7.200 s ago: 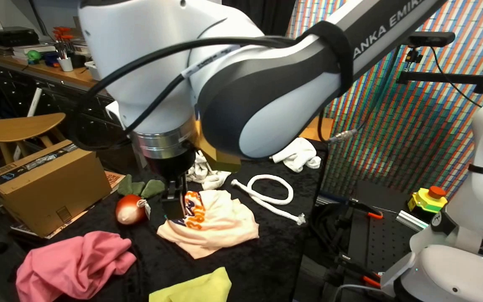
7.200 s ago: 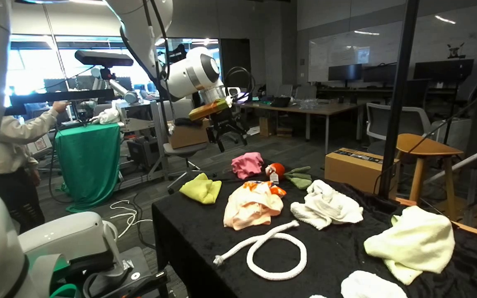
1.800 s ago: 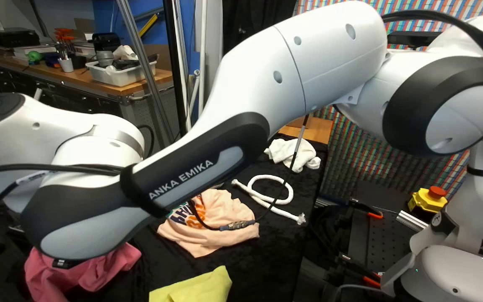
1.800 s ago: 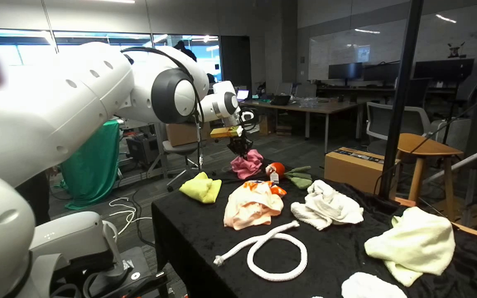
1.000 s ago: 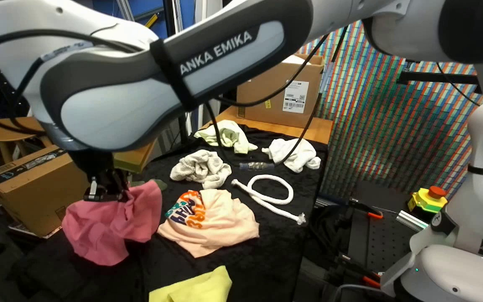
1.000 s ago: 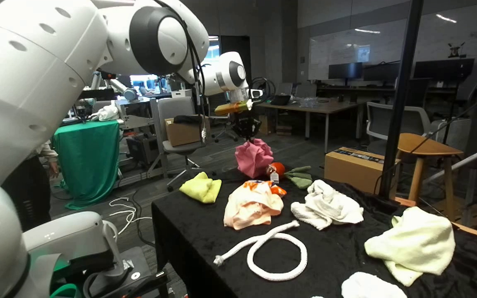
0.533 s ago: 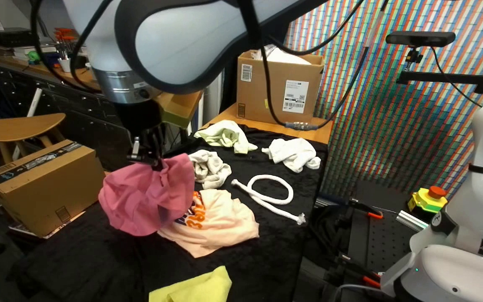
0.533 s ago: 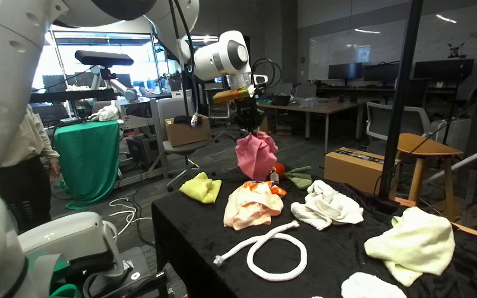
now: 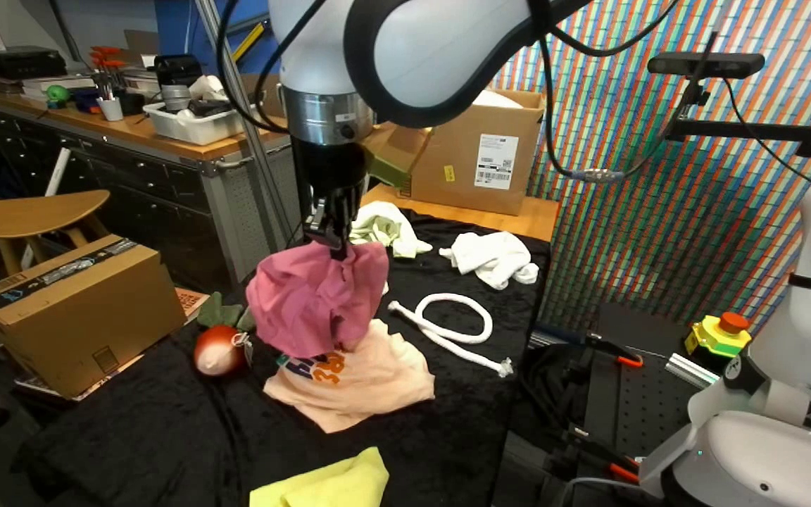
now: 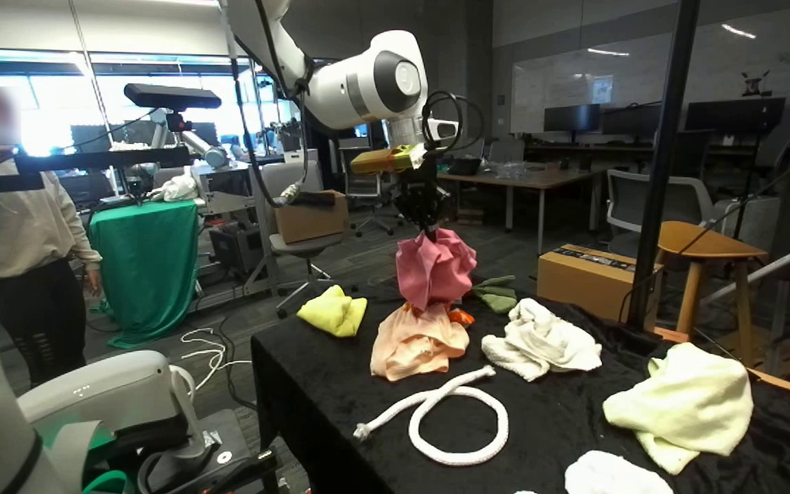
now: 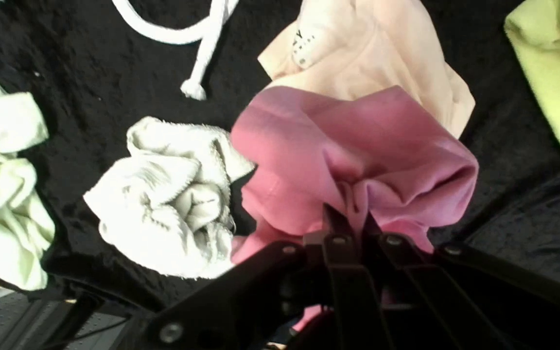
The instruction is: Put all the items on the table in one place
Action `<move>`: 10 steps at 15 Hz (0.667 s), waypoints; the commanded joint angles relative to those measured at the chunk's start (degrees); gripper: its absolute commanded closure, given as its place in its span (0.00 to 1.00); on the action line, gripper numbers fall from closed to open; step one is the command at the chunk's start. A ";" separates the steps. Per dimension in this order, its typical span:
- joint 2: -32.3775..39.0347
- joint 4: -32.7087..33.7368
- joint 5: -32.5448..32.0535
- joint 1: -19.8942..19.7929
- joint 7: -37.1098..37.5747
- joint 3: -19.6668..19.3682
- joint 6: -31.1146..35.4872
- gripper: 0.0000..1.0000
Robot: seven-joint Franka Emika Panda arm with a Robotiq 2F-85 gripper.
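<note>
"What does the claw (image 11: 349,217) have?"
"It points down and pinches a fold of the pink cloth (image 11: 358,141) between its tips. The rest bunches up and hangs beneath."
"Hangs over what?"
"Over the cream cloth (image 9: 377,387), the one with the colourful print. The pink partly hides it in both exterior views. Whether the two touch, I can't tell."
"And the cream one is on the counter (image 9: 138,451)?"
"Yes, flopped out on the black top. Near it lies the white rope (image 10: 460,458), curled in a loop that crosses itself."
"Where are the other cloths?"
"In an exterior view, a crumpled white towel (image 10: 539,343) lies between the cream cloth and a pale green towel (image 10: 690,405). There's also a white cloth (image 9: 493,260), near the pale green towel."
"And the yellow cloth (image 10: 333,312)?"
"Folded, near the counter's edge, apart from the cream cloth."
"What's that round red thing (image 9: 217,352)?"
"Something with green leaves and a tag, near the cream cloth."
</note>
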 commanded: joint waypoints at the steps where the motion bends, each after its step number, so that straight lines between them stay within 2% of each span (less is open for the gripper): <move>1: -9.05 -11.55 3.18 -2.40 1.87 -0.47 4.92 0.92; 10: -14.53 -23.00 9.85 -4.09 2.06 0.28 6.84 0.94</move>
